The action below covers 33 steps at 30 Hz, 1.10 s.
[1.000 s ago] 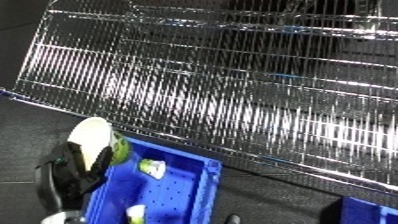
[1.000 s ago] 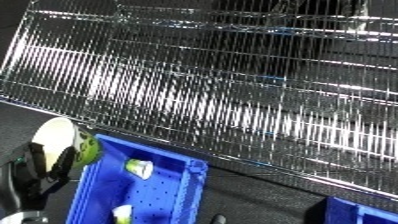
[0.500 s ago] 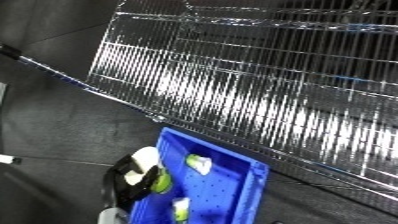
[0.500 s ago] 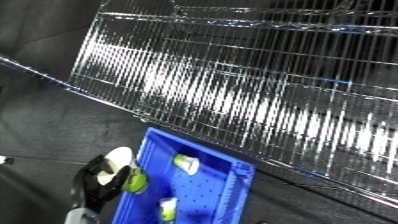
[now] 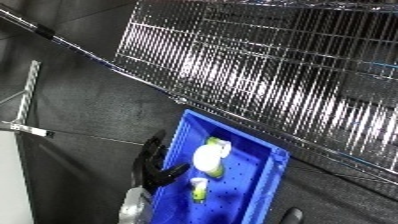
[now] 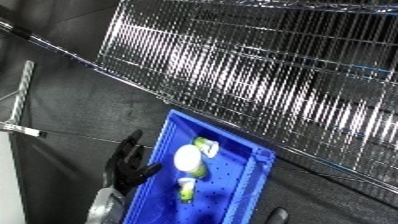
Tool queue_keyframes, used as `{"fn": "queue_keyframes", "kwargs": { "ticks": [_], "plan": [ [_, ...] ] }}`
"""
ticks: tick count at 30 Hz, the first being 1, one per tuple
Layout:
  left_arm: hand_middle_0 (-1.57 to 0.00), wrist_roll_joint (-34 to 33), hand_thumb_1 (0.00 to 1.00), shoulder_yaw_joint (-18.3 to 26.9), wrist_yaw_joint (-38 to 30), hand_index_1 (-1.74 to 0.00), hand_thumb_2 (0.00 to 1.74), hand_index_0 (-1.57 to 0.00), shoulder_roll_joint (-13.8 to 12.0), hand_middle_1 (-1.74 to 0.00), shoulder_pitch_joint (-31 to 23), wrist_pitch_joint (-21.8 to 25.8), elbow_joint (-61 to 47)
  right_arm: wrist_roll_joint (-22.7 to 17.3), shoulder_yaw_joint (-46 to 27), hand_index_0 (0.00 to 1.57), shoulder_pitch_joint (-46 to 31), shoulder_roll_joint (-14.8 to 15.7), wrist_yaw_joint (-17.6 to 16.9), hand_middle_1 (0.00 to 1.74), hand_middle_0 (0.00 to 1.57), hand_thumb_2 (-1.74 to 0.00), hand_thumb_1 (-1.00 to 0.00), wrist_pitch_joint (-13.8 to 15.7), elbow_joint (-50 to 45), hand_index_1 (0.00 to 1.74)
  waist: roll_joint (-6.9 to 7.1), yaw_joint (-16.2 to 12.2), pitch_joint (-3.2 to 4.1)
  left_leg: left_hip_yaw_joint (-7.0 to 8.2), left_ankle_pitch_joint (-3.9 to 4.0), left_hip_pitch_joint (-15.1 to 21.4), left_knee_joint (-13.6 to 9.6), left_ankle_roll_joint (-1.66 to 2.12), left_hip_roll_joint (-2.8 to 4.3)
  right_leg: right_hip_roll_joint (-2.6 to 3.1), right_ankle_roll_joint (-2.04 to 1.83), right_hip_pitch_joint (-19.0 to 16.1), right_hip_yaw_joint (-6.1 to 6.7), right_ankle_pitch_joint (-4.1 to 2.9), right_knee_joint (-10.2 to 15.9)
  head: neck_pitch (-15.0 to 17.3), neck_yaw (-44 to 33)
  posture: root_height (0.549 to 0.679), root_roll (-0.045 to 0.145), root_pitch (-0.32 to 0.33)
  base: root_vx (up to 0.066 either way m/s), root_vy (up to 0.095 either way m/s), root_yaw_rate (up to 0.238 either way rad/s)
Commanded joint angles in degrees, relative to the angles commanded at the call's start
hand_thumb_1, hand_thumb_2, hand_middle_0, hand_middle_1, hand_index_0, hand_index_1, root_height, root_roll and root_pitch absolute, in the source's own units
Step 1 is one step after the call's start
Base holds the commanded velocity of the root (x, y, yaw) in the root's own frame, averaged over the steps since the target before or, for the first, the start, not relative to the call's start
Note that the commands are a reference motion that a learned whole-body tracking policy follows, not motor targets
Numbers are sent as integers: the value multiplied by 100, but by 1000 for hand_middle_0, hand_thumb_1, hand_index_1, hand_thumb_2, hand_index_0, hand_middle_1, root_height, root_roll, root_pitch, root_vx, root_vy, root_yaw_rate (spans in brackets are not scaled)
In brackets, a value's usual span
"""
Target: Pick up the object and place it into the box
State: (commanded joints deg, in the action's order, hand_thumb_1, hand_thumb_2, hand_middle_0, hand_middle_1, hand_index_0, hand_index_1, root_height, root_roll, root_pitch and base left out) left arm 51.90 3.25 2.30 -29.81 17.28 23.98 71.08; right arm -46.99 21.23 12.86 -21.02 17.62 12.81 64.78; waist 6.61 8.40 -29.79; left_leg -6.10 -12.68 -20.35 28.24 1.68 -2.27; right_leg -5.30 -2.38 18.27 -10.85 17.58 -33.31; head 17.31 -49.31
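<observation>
At about six o'clock in the left eye view, a blue bin (image 5: 258, 165) is sitting on the dark floor, its long axis tilted from upper right to lower left. Inside it, a white and green object (image 5: 210, 159) is lying on the perforated bottom, near the bin's ten o'clock corner, with a small pale piece (image 5: 216, 144) just beside it at twelve o'clock. A second, smaller white and green item (image 5: 199, 189) is lying in the bin at six o'clock from the first one, apart from it.

At nine o'clock from the bin, the left hand (image 5: 155, 165) is hanging over the bin's left wall, its black fingers relaxed and holding nothing; the fingertips are reaching toward the bin's inside, near the object but not wrapped round it. The silver forearm is entering from the lower edge. The right hand is showing only as a dark tip (image 5: 290, 216) at the lower edge, and its fingers cannot be judged.

From twelve to three o'clock, a wire rack (image 6: 266, 75) is filling the view behind the bin.
</observation>
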Motion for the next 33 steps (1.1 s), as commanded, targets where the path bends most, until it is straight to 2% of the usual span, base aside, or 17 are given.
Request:
{"fn": "queue_keyframes", "kwargs": {
  "ticks": [5, 10, 15, 21, 23, 24, 28, 33],
  "plan": [
    [0, -64, 0, -72, 65, 0, 0, 0, 16, 0, -8, -116, 15, -6, 5, 0, -5, -9, -2, 0, 0, 0, 0, -18, -25, 0, -14, -18, 0, 17, -28, 0, 22, -8, -19, -4, -10, -9, 6, -11, 25, 25, 206, 654, 41, 35, -1, 2, -31],
    [0, -54, 0, -213, 393, 0, 0, 0, 99, 0, -30, -430, 26, 36, 0, 0, 26, -3, -38, 0, 0, 0, 0, -69, -63, 0, -53, -56, 3, 63, -56, 29, 38, -14, -25, -16, -31, -29, 19, -28, 57, 12, 559, 655, 40, 33, -1, 10, -65],
    [0, -76, 0, -431, 693, 0, 0, 0, 178, 0, -59, -629, -25, 130, -9, 0, 60, -31, -74, 0, 0, 0, 0, -132, -107, 0, -114, -123, 25, 133, -68, 69, 27, -13, -6, -19, -60, -44, 50, -87, 144, -41, 1179, 656, 38, 33, -6, 21, -134],
    [0, -175, 0, -620, 701, 0, 0, 0, 286, 0, -129, -763, -227, 199, -9, 0, 177, -82, -255, 0, 0, 0, 0, -256, -204, 0, -229, -207, 55, 227, -126, 31, 173, -16, -9, 18, -78, 13, 149, -174, 164, 14, 2564, 656, 37, 33, -17, 31, -152],
    [0, -234, 0, -678, 688, 0, 0, 0, 320, 0, -156, -789, -288, 211, -24, 0, 214, -105, -311, 0, 0, 0, 0, -297, -231, 0, -271, -229, 56, 245, -145, 9, 231, -19, -17, 28, -81, 38, 183, -194, 149, 15, 2789, 656, 37, 32, -8, 29, -103],
    [0, -287, 0, -709, 695, 0, 0, 0, 341, 0, -171, -796, -308, 218, -43, 0, 237, -125, -323, 0, 0, 0, 0, -318, -234, 0, -293, -244, 57, 256, -147, 5, 243, -22, -20, 34, -81, 47, 200, -210, 153, 11, 3294, 656, 37, 32, -8, 32, -112],
    [0, -574, 0, -876, 706, 0, 0, 0, 455, 0, -239, -804, -378, 264, -125, 0, 326, -216, -339, 0, 0, 0, 0, -374, -224, 0, -395, -303, 64, 299, -114, 8, 224, -26, -14, 53, -95, 84, 263, -285, 177, -74, 4185, 656, 36, 33, -11, 36, -121],
    [0, -905, 0, -1144, 581, 0, 0, 0, 552, 0, -280, -847, -535, 304, -201, 0, 385, -349, -341, 0, 0, 0, 0, -386, -256, 0, -523, -378, 62, 343, -57, 14, 167, -34, 3, 41, -114, 162, 308, -315, 101, -280, 5256, 655, 34, 34, -11, 37, -112]
  ]
}}
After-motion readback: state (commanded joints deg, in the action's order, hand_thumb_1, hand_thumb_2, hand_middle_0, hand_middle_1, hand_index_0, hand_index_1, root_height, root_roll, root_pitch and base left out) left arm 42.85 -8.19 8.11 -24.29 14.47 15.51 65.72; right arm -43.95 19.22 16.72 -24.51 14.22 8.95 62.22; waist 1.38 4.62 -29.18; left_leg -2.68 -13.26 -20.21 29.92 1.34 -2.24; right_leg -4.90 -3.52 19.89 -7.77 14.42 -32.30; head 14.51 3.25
